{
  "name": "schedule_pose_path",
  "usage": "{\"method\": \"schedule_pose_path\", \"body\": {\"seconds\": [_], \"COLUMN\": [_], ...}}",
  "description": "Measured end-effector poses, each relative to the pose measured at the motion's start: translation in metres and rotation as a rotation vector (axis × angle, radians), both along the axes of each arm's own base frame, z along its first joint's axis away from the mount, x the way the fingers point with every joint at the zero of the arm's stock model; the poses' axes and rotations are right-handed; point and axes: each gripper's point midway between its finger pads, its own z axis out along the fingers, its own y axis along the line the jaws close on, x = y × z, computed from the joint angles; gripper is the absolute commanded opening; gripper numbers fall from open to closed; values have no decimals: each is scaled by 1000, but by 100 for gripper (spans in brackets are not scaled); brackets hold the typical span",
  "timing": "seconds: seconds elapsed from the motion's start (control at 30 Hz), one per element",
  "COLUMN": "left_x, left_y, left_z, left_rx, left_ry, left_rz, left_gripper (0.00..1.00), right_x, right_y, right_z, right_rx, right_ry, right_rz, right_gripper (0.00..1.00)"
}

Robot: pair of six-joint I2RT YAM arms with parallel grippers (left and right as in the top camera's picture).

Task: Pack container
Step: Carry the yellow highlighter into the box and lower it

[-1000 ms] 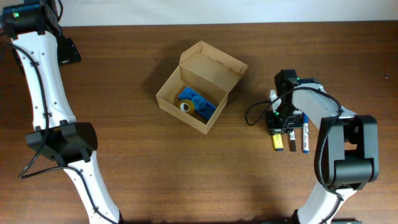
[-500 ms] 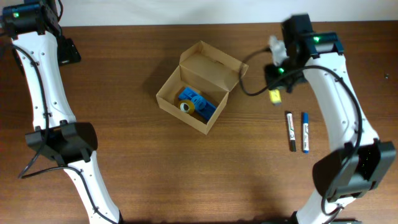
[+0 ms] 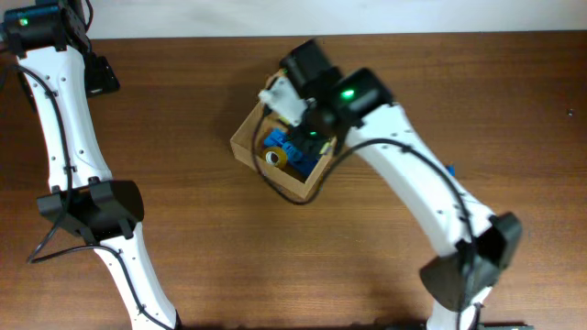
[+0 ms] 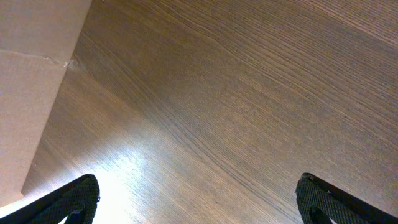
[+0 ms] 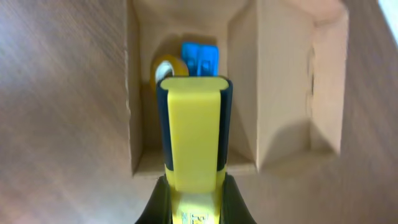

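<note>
Drop-off stage, by my reading. The right gripper (image 5: 194, 200) was clamped on a yellow bar (image 5: 194, 124) with dark edges, probably a marker or highlighter. It hung over the open container (image 5: 280, 93), which sat near the middle of the table (image 4: 249, 93). The left gripper (image 4: 199, 208) was at the table's far left, well apart from the box, with its jaws spread wide and nothing between them.

Inside the box lay a tape roll (image 5: 163, 67) and a blue case (image 5: 200, 57), touching, the case running along most of the box. The bare floor beside the case looked the better target. Suggested handling: lower the yellow bar with its long axis along a wall, and release low so it neither bounces nor catches the rim.

Hidden: overhead, the right arm covered the flap lid and much of the box mouth. No label on the bar was readable. Its height above the box floor could not be judged.
</note>
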Motion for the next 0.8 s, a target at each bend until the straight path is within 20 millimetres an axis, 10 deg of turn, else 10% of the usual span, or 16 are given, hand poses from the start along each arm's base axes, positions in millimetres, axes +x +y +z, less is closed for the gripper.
{"method": "schedule_pose_path", "body": {"seconds": [0.33, 0.8], "left_x": [0, 0], "left_y": [0, 0], "left_z": [0, 0], "left_rx": [0, 0], "left_ry": [0, 0], "left_rz": [0, 0], "left_gripper": [100, 100], "right_x": [22, 17], "right_y": [17, 28], "right_z": [-87, -156], "right_rx": [-103, -116], "right_ry": [84, 221], "right_rz": [15, 11], "right_gripper": [4, 4]}}
